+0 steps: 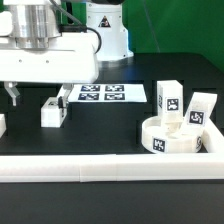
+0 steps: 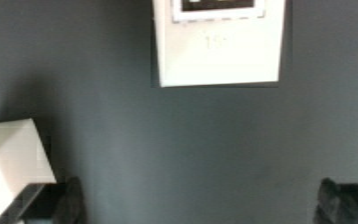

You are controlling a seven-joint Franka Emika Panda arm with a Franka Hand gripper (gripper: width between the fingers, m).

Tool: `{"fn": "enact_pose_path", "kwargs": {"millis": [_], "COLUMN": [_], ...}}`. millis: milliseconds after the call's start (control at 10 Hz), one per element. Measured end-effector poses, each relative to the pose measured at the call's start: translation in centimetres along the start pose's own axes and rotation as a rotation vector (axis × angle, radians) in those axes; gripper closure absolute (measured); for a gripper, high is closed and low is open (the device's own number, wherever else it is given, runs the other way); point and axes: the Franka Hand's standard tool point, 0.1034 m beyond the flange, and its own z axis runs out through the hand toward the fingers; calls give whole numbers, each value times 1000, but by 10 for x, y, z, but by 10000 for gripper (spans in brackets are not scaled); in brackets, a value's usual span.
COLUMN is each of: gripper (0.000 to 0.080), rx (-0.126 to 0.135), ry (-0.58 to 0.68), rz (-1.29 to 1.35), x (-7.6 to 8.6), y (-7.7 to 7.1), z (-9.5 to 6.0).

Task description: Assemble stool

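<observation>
The gripper (image 1: 37, 97) hangs wide open and empty at the left. A leg block (image 1: 53, 112) lies near it. At the right sits the seat disc (image 1: 185, 144), with a second block (image 1: 168, 97) and a third block (image 1: 201, 110) upright at it.

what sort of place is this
Most likely a robotics lab bench: a black table fenced by white border rails, a marker board lying on it, and tagged white stool parts laid out.

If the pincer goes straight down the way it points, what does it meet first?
Likely the bare black table: the wrist view shows nothing between the open pincer fingers. A white block sits close beside one finger, depth unclear.
</observation>
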Motion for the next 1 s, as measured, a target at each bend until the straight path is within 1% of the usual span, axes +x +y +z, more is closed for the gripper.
{"fn": "enact_pose_path", "kwargs": {"millis": [100, 200, 400, 600, 700, 800, 1000], "gripper": [151, 151, 151, 151, 151, 151, 151], "rx": [28, 39, 75, 97, 112, 107, 92], "ry": [-76, -155, -286, -389, -459, -469, -469], "rz": [13, 23, 15, 7, 8, 4, 10], "x": [-5, -7, -11, -11, -15, -12, -12], "y": [-6, -9, -14, -19, -21, -18, -10], "z": [2, 5, 10, 11, 10, 11, 9]}}
